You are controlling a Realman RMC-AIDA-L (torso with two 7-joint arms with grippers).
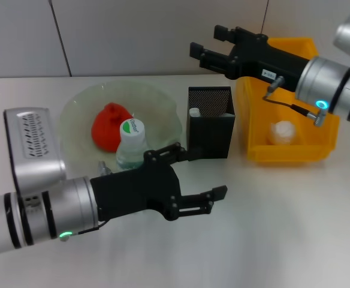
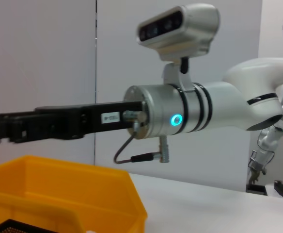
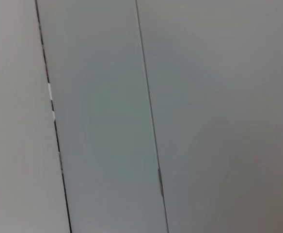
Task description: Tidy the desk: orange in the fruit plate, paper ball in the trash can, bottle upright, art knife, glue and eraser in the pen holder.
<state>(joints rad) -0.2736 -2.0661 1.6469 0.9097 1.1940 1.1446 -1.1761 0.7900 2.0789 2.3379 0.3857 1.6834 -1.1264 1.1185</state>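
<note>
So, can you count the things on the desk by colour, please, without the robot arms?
Orange-red: 1, the fruit in the plate
Clear: 2, the plate and the bottle
Black: 1, the pen holder
Yellow: 1, the bin
White: 2, the paper ball in the bin and the small thing in the pen holder
Total: 7

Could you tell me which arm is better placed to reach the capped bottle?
Probably the left: the open left gripper sits close by the bottle, while the right gripper hangs high, back near the yellow bin.
</note>
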